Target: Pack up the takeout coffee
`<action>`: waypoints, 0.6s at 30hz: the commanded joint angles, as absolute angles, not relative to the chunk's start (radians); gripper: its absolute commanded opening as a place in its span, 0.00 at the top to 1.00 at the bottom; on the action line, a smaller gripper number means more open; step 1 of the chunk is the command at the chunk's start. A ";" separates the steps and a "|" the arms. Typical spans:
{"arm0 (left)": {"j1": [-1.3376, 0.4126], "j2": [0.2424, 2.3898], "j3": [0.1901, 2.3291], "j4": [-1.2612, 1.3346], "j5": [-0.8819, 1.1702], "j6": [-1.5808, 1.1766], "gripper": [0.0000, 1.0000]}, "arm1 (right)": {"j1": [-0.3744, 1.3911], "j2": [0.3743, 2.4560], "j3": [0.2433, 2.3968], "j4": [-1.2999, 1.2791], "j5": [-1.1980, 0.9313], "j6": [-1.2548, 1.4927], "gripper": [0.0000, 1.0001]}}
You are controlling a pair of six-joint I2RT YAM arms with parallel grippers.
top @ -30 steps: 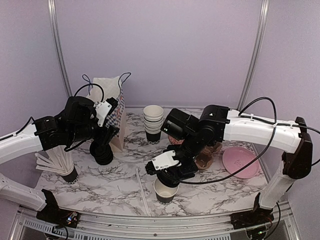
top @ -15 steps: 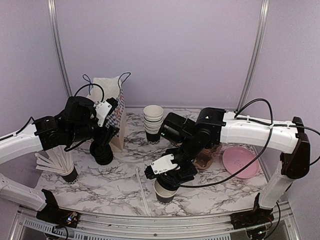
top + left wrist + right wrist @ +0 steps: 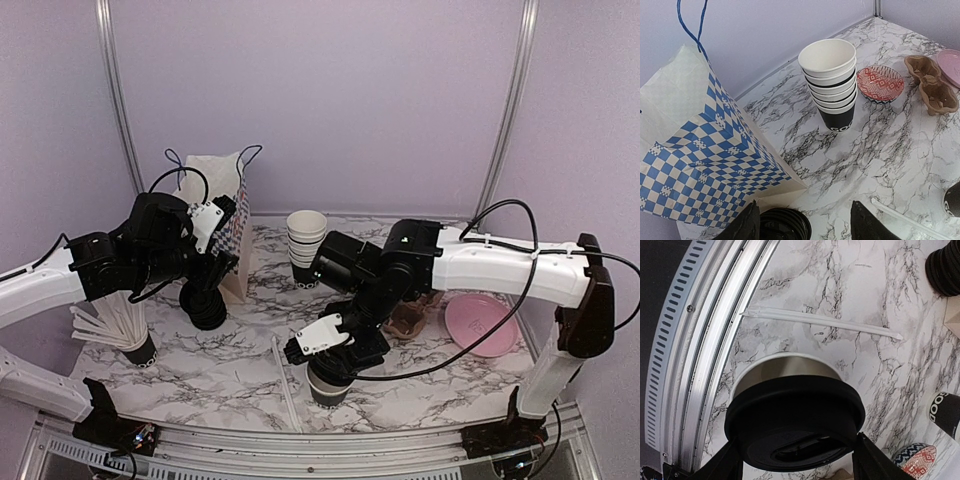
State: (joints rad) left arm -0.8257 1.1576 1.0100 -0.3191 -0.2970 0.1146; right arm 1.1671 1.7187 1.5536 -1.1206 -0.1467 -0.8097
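The takeout coffee cup (image 3: pixel 329 391) stands near the table's front edge, black with a white rim (image 3: pixel 765 363). My right gripper (image 3: pixel 334 362) is directly above it, shut on a black plastic lid (image 3: pixel 795 415). The lid is tilted over the cup's mouth and covers most of it; I cannot tell if it is seated. In the right wrist view the gripper (image 3: pixel 797 452) holds the lid by its sides. My left gripper (image 3: pixel 206 288) is open over a stack of black lids (image 3: pixel 784 226) beside the blue-checked paper bag (image 3: pixel 700 165), and it (image 3: pixel 805 225) holds nothing.
A tall stack of white-rimmed cups (image 3: pixel 305 245) stands at the back middle. A red patterned bowl (image 3: pixel 882 82), a cardboard cup carrier (image 3: pixel 932 87) and a pink plate (image 3: pixel 480 325) lie to the right. A cup of straws (image 3: pixel 125 330) is at the left. A loose straw (image 3: pixel 820 322) lies near the front rail.
My right gripper has moved left and down with the lid, so the cup's white opening is now partly covered in the top view. The left arm has not moved.
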 commanded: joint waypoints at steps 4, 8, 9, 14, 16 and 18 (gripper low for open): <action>-0.820 1.162 1.002 -0.323 -0.290 0.115 0.37 | 1.190 1.754 1.607 -1.132 -0.145 -0.789 0.29; -0.821 1.164 1.002 -0.324 -0.283 0.114 0.38 | 1.190 1.757 1.614 -1.130 -0.142 -0.784 0.26; -0.820 1.165 1.002 -0.324 -0.282 0.114 0.37 | 1.190 1.759 1.614 -1.131 -0.141 -0.784 0.25; -0.820 1.169 1.003 -0.326 -0.278 0.113 0.38 | 1.190 1.757 1.620 -1.130 -0.146 -0.782 0.17; -0.820 1.170 1.003 -0.326 -0.278 0.112 0.37 | 1.190 1.750 1.627 -1.131 -0.149 -0.781 0.15; -0.820 1.173 1.003 -0.325 -0.278 0.112 0.37 | 1.190 1.739 1.637 -1.136 -0.152 -0.778 0.14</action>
